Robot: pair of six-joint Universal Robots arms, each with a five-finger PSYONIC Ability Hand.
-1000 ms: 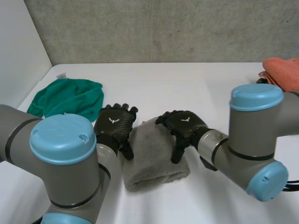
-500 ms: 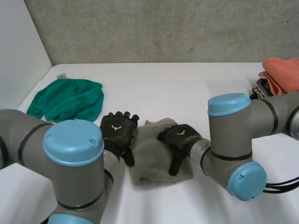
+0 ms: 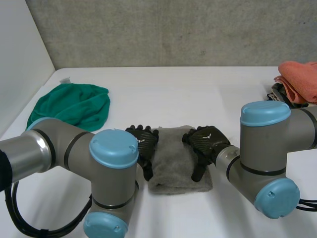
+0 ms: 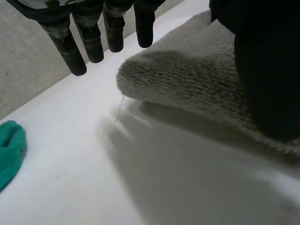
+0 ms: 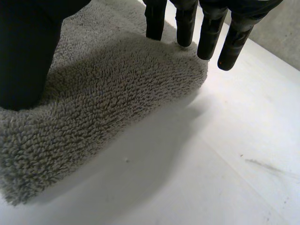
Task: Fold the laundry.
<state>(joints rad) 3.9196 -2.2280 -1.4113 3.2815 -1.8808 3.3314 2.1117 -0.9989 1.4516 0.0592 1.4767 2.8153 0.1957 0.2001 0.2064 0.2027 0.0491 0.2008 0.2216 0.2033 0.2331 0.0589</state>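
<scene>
A folded grey towel [image 3: 177,161] lies on the white table [image 3: 198,94] between my two hands. My left hand [image 3: 143,146] rests at the towel's left edge, fingers straight and open, its thumb lying on the cloth. In the left wrist view the fingers [image 4: 93,35] hang just past the towel's far corner [image 4: 197,89]. My right hand [image 3: 205,144] lies on the towel's right edge, open as well. Its fingers [image 5: 206,33] reach over the far corner of the grey towel [image 5: 103,98], and its thumb presses on the pile.
A crumpled green cloth [image 3: 72,105] lies at the far left of the table and shows beyond the left hand [image 4: 9,150]. An orange cloth [image 3: 299,82] is stacked over darker ones at the far right edge.
Both hands have slid the grey towel to the right, staying at its two side edges. The arms swung along with them.
</scene>
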